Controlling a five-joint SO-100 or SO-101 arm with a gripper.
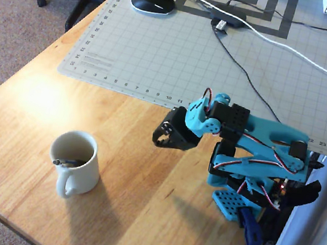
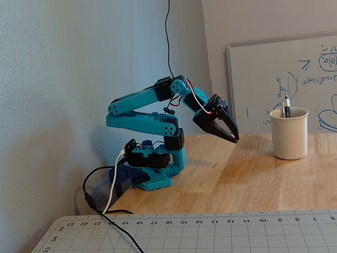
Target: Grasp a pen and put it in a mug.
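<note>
The cream-white mug (image 1: 82, 178) stands near the front left of the wooden table, handle toward the front edge. The pen (image 1: 68, 161) rests inside it, leaning against the wall. In the fixed view the pen (image 2: 286, 106) pokes a little above the rim of the mug (image 2: 289, 138). My gripper (image 1: 160, 141) is well to the right of the mug in the overhead view, folded back near the arm's base and pointing down at the table. Seen from the side, my gripper (image 2: 234, 138) has its fingertips together with nothing between them.
A grey cutting mat (image 1: 162, 54) covers the back of the table, with a black mouse (image 1: 152, 0) and black and white cables (image 1: 258, 35) on it. The arm's base (image 1: 245, 197) sits at the right edge. A whiteboard (image 2: 284, 79) leans behind the mug.
</note>
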